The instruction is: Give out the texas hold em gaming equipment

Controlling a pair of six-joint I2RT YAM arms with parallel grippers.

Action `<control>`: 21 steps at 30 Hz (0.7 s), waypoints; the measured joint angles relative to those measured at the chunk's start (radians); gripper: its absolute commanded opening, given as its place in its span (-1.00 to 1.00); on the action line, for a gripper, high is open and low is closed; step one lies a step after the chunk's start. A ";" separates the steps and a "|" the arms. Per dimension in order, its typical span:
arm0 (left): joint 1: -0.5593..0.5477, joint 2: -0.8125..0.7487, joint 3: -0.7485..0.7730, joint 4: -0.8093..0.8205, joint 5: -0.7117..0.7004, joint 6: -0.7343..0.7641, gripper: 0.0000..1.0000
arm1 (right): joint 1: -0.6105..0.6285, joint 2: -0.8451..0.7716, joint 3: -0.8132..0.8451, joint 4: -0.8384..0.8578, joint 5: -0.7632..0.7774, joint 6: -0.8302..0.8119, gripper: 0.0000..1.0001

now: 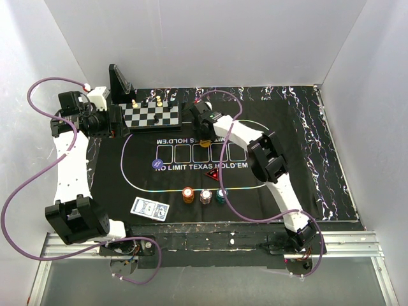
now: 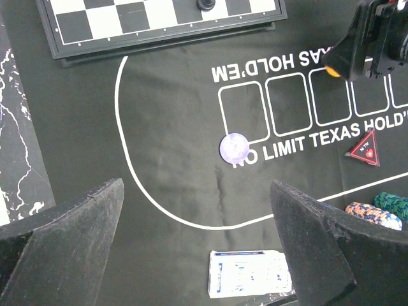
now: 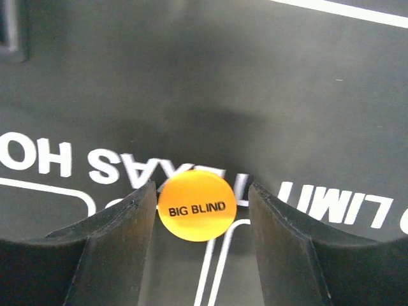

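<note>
**Right claw straddles the Big Blind disc at mid-mat**

The right gripper (image 3: 202,188) reaches over the poker mat (image 1: 140,175) toward its far edge. Its claw is closing. The yellow disc (image 3: 196,205), lettered BIG BLIND, sits between the two fingers. One finger is at the disc's rim and the other stands clear of it with a gap. The disc is on the far line of white lettering, at the far edge of the row of card boxes and near the right end of the chessboard (image 1: 151,116).

The left gripper (image 2: 196,185) hangs beside the left end of the chessboard, over the mat's far left corner. Its claw is spread wide and holds nothing.

The blue disc (image 2: 233,147) lies at the near left corner of the card-box row, touching the near lettering. The red triangular marker (image 2: 363,148) lies just nearward of that lettering, around mid-mat.

Three chip stacks stand in a row along the white line by the mat's near edge: orange (image 1: 188,194), white-pink (image 1: 205,196) and teal (image 1: 220,196). The playing cards (image 2: 248,273) lie face down toward the near left corner, outside the white line.
</note>
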 measured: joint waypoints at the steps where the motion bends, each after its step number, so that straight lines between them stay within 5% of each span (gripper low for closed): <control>1: 0.000 0.000 0.000 0.000 0.000 0.000 0.99 | -0.013 -0.003 -0.005 0.001 0.002 0.000 0.26; 8: 0.001 0.000 0.000 0.000 -0.004 0.000 1.00 | -0.113 -0.005 -0.005 -0.006 0.005 0.001 0.15; 15: 0.002 0.018 0.000 0.000 -0.005 -0.001 0.99 | -0.147 -0.014 -0.013 -0.018 0.010 0.006 0.57; 21: 0.004 0.032 0.000 0.000 -0.003 -0.002 0.99 | -0.138 -0.182 -0.253 0.004 0.014 0.023 0.65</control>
